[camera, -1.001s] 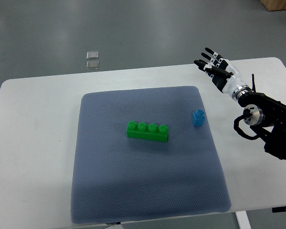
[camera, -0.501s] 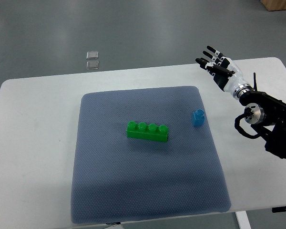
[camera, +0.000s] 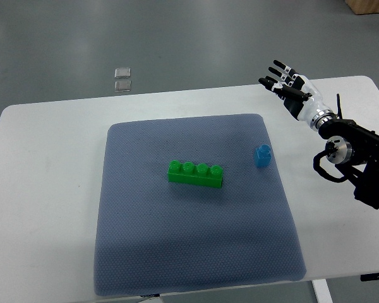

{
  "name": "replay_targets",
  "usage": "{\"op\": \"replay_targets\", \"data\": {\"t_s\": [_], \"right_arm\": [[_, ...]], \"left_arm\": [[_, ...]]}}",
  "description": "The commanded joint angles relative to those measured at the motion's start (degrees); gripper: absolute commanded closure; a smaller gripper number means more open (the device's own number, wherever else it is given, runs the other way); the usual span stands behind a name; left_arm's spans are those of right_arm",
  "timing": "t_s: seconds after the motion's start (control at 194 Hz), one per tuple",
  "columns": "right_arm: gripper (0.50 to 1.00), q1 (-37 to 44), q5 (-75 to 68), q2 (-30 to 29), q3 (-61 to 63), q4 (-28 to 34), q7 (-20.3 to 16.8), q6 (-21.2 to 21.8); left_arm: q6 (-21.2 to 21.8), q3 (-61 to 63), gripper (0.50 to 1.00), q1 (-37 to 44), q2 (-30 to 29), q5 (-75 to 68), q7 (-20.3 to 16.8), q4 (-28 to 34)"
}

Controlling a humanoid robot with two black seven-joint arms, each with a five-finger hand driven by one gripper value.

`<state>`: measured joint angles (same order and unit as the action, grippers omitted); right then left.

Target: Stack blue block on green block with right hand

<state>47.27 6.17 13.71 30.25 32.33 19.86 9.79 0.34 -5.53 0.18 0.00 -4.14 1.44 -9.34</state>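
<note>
A white table (camera: 44,158) is seen from steeply above, with a blue-grey mat (camera: 196,252) laid across its middle. The green block (camera: 196,174) (a long brick with four studs in a row) is placed near the centre of the mat, its long side running left to right. The blue block (camera: 262,155) (a small single-stud piece) is set upright near the mat's right edge, to the right of the green block and clearly apart from it; nothing is stacked on either block.

The right hand (camera: 292,91) is held over the far right part of the table, beyond the mat's far right corner and well apart from the blue block. Its fingers (camera: 273,74) are extended and slightly spread, pointing toward the far left, and nothing is grasped by them. The white wrist is joined to a dark forearm (camera: 357,164), which is brought in from the right edge of the view.

On the grey floor beyond the table's far edge, two small pale squares (camera: 122,79) are seen lying one just beside the other. A brown object (camera: 369,6) (only partly in view) is cut off at the far right corner.
</note>
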Motion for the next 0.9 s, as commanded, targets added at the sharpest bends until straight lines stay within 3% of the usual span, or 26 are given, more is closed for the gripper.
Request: {"op": "replay_targets", "data": {"t_s": [0.0,0.144,0.449,0.893], "right_arm": [[0.587,0.01,4.37,0.35,0.25,0.37,0.0,1.46],[0.587,0.28,8.95,2.63,-0.01,1.69,-0.09,4.27],[0.589,0.63,29.07,13.88,-0.98,13.02,-0.09,7.17],[0.591,7.48,51.66,23.82,-14.78,26.38,-0.26,7.09]], "left_arm": [[0.01,0.0,0.5,0.0,0.0,0.01,-0.04,-0.06],[0.01,0.0,0.5,0.0,0.0,0.01,0.05,0.02],[0.01,0.0,0.5,0.0,0.0,0.01,0.05,0.02],[0.01,0.0,0.5,0.0,0.0,0.01,-0.04,0.02]]}}
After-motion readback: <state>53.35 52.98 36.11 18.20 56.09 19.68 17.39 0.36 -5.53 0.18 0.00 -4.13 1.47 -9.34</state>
